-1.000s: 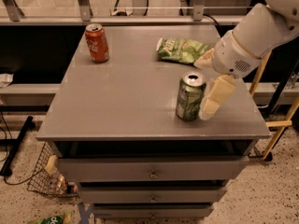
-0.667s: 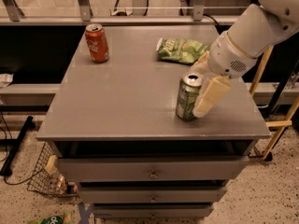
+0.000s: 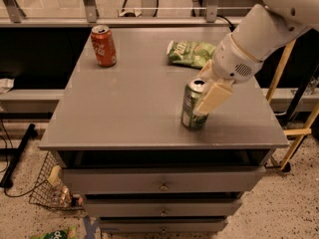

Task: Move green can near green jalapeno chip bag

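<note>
Green can (image 3: 192, 108): upright, right half of the desk (image 3: 124, 108), near the front edge.
Gripper (image 3: 208, 102): against the can's upper right side; clamped or spread cannot be told.
Hidden: can's right flank, behind the gripper; right end of the green jalapeno chip bag (image 3: 192, 53), behind the arm (image 3: 259, 39).
Bag: flat, near the back edge, apart from the can.
Count: two cans, one bag; red can (image 3: 103, 45) at the back-left corner.
Surface: grey top, drawers beneath; speckled floor (image 3: 294, 203).
</note>
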Controlling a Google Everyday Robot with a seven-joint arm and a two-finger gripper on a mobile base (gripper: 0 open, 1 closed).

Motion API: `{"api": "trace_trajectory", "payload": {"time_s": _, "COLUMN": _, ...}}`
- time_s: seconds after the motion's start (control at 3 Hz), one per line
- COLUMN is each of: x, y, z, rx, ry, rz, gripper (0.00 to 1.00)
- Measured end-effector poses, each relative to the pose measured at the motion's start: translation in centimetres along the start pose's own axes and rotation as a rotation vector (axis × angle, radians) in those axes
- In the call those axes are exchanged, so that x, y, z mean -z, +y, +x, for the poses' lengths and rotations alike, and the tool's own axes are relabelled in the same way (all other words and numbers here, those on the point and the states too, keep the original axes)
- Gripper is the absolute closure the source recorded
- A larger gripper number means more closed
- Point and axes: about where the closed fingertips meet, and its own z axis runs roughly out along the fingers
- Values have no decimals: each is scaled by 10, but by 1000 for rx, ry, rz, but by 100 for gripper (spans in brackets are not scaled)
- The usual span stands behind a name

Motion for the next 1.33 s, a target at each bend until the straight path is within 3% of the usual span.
{"api": "trace_trajectory", "payload": {"time_s": 0.33, "x": 28, "y": -11, "z": -11, "rx": 9, "ry": 1, "rz": 60, "gripper": 87}}
{"api": "trace_trajectory", "payload": {"time_s": 0.67, "x": 80, "y": -28, "z": -22, "rx": 18, "ry": 20, "rz": 188, "gripper": 100}}
{"api": "trace_trajectory", "payload": {"time_s": 1.0, "x": 88, "y": -31, "z": -26, "rx": 23, "ry": 16, "rz": 209, "gripper": 100}}
{"api": "trace_trajectory", "payload": {"time_s": 1.33, "x": 88, "y": -48, "z": -26, "rx": -25, "ry": 4, "rz": 222, "gripper": 100}}
